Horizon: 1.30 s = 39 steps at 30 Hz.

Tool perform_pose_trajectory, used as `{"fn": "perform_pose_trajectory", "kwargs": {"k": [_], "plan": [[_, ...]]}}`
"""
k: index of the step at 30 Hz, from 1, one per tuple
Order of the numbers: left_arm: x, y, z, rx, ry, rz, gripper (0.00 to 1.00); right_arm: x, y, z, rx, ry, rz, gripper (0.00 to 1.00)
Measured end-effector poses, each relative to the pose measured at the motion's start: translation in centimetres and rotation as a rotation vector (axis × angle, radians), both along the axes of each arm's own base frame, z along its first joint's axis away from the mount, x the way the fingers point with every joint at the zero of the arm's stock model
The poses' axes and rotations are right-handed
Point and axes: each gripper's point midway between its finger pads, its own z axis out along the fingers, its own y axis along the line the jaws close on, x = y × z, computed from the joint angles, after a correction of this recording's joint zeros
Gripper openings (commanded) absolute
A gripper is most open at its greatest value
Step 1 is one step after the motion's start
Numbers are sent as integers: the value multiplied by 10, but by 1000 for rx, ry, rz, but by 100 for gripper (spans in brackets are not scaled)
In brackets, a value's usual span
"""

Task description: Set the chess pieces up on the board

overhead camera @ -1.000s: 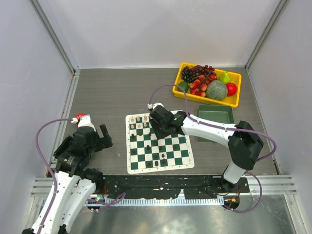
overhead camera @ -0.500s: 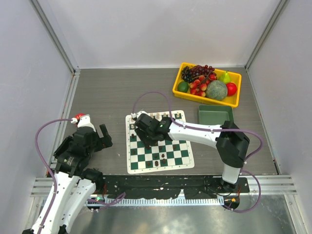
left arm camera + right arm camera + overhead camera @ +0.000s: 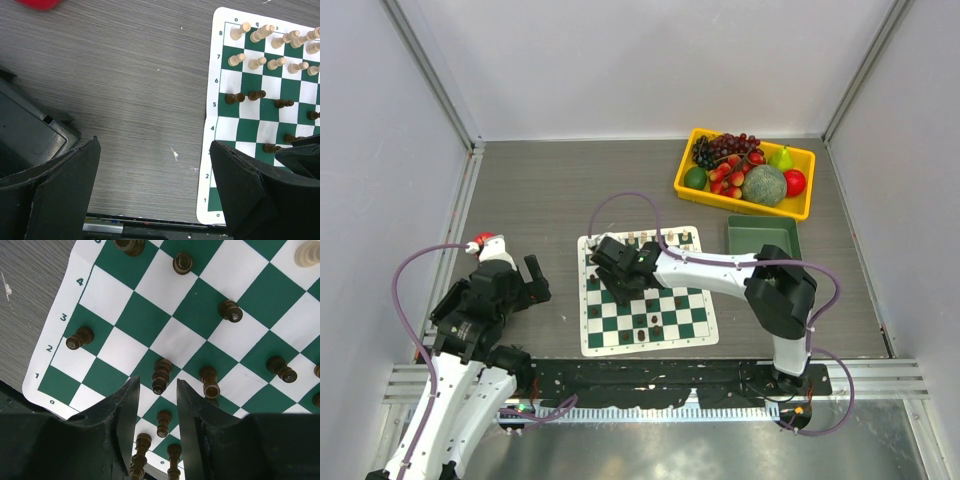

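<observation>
The board (image 3: 590, 342) lies flat in the middle of the table. It also shows in the left wrist view (image 3: 212, 165) and the right wrist view (image 3: 50, 360). Cream chess pieces (image 3: 260, 34) stand in its two far rows. Dark chess pieces (image 3: 648, 325) are scattered over the middle and near rows. My right gripper (image 3: 610, 262) hovers over the board's left part. Its jaws are open a piece's width above a dark piece (image 3: 161, 375), and I see no grip on it. My left gripper (image 3: 525, 280) is wide open and empty over bare table left of the board.
A yellow tray (image 3: 682, 188) of fruit stands at the back right. A plain green bin (image 3: 760, 240) sits right of the board. A red object (image 3: 483, 239) lies by my left arm, and it shows in the left wrist view (image 3: 37, 4). Metal rails line the table's edges.
My right gripper has swept left across the board, from its upper middle to its left part. The left arm has not moved.
</observation>
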Motion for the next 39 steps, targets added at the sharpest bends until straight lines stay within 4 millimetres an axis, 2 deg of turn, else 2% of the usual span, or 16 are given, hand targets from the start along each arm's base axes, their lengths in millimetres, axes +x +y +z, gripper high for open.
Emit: {"fn": "perform_pose_trajectory", "kwargs": {"k": [5, 20, 24, 31, 39], "plan": [[0, 0, 0, 0, 0, 0, 99, 2, 3, -1, -3, -1, 2, 37], [0, 0, 0, 0, 0, 0, 99, 0, -2, -8, -34, 8, 11, 37], [0, 0, 0, 0, 0, 0, 99, 0, -2, -10, -42, 8, 11, 33], [0, 0, 0, 0, 0, 0, 99, 1, -1, -9, -39, 5, 14, 21], [0, 0, 0, 0, 0, 0, 99, 0, 0, -2, -24, 4, 18, 20]]}}
